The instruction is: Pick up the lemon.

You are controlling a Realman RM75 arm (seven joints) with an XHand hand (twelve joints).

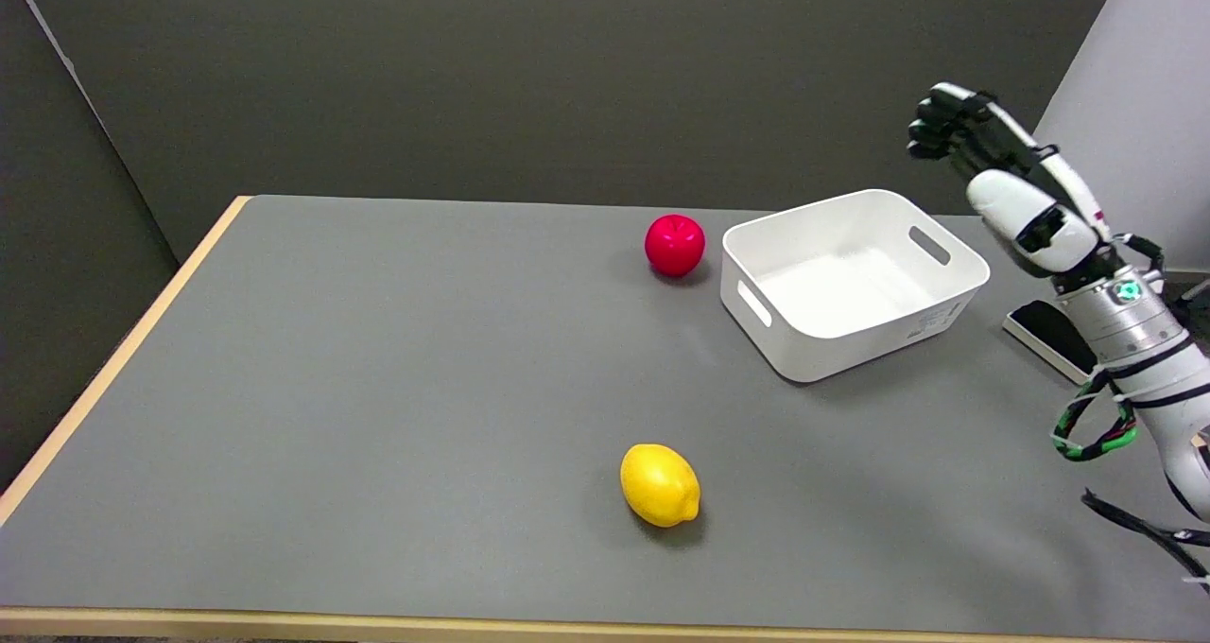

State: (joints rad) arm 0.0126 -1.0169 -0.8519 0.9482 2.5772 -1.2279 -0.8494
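Probably light, firm and waxy-slick, this small yellow oval lemon [660, 484] on the grey table [378, 388], best cupped around its middle; right hand [993, 165] aloft, well apart, grasping nothing, fingers mostly open.

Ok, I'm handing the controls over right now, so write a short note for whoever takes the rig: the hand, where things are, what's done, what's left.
Right hand: raised in the air above the far right of the table, past the white bin; it holds nothing, fingers mostly open.
Lemon: lies on the gray table near the front edge, far from the hand.
Red apple: just left of the bin, not part of the job.
Done: nothing yet; the lemon is untouched.
Left: bring the hand down and across to the lemon, grip it, lift it.
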